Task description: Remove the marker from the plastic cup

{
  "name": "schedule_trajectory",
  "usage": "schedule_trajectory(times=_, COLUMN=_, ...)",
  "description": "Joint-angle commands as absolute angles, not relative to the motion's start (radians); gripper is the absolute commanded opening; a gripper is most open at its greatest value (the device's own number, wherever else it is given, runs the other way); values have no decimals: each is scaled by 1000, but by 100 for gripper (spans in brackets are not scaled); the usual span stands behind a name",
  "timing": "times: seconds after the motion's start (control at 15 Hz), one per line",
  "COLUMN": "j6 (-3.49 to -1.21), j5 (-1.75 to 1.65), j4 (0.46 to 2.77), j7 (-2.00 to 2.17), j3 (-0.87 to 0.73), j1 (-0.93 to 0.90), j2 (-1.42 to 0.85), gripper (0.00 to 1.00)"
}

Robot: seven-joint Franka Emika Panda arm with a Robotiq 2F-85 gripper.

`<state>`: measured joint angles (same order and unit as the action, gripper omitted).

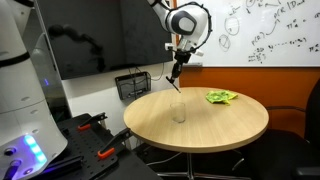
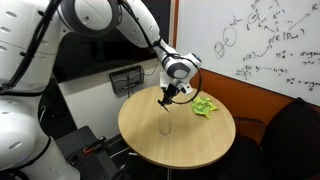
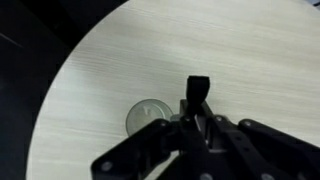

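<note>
Above a round table (image 1: 240, 125) of pale wood grain, the robot's gripper (image 1: 177, 72) hangs with its dark fingers pinching one slim black marker (image 1: 174, 83), which points down at a clear slant. The marker is clear of the single plastic cup (image 1: 178, 112), a small see-through tumbler standing upright on the tabletop below it. In the wrist view the cup's round rim (image 3: 148, 115) lies just beside the marker's blunt, squared dark end (image 3: 197, 92). One crumpled green cloth (image 1: 221, 97) rests on the table well apart from the cup, near the far edge. Behind the table, in both exterior views, hangs one whiteboard (image 2: 250, 45) covered in handwritten marks. One black wire basket (image 1: 133, 84) sits beside it against the wall.
</note>
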<state>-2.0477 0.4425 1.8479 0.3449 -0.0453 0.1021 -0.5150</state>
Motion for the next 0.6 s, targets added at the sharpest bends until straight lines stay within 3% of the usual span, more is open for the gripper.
schedule_trajectory(times=0.0, j6=-2199, j5=358, j4=1955, j7=441, j3=-98, j1=30, j2=-404, gripper=3)
schedule_trajectory(times=0.53, j6=-2608, j5=156, j4=1981, j7=785, j3=-249, j1=-60, j2=-567, gripper=3)
